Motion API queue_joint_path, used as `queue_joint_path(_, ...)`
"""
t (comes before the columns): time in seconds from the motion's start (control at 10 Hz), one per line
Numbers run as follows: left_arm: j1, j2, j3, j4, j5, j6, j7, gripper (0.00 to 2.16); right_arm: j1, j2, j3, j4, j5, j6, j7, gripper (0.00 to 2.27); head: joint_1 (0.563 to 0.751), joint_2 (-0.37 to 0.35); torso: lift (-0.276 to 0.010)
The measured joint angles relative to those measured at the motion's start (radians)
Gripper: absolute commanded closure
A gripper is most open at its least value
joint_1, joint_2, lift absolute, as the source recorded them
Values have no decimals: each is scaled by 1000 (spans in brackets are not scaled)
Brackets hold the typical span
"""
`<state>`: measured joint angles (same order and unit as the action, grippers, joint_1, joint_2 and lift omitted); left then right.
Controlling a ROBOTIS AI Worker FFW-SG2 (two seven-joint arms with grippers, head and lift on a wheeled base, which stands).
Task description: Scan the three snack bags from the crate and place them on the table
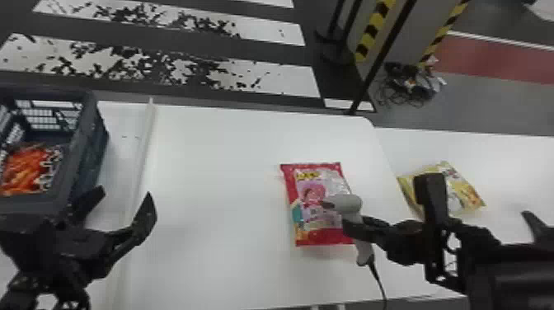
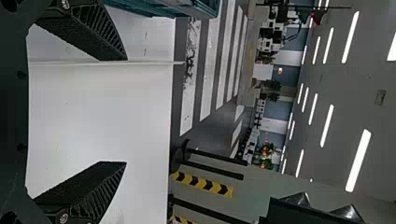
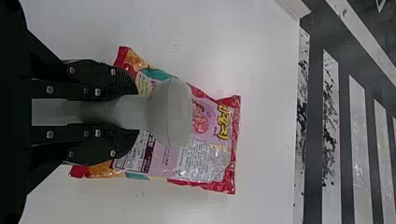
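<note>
the right gripper [image 1: 355, 231] has its fingers closed on the grey scanner [image 1: 349, 205], above the red snack bag [image 1: 307, 206], which lies on the white table [image 1: 210, 181]. the left gripper [image 1: 127, 197] is wide open and holds nothing, near the crate [image 1: 84, 160].

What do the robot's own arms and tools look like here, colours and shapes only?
The left arm and right arm are black. The left tool has black, wedge-shaped fingers that taper toward the tips, with ribbed sides and silvery screws near the base. The right tool is black too, with several silvery screws dotting its finger mounts.
</note>
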<state>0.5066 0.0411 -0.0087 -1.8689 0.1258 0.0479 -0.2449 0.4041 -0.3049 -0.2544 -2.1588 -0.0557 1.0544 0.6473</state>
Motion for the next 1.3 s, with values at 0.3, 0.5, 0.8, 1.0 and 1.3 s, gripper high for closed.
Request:
queue_joint_path(0.3,-2,0,-1,6,1,-8,1,76,-18,1,66,14,32,13,-7,2250,695,-162,-62)
queue_joint_path(0.5,-7,0,-2,11,4,-12,1,76,-31,0,101,33,54,19,-13,2250,695,-153,-62)
queue_joint_path(0.8,-8,0,-2,14,5,-12,1,76,-36,0,119,43,65,19,-19,2250,695,-146,-62)
queue_joint_path(1.0,-8,0,-3,14,5,-12,1,76,-36,0,125,43,75,18,-21,2250,695,-146,-62)
queue_joint_path(1.3,-8,-1,-8,14,5,-12,1,76,-36,-1,135,32,100,14,-32,2250,695,-154,-62)
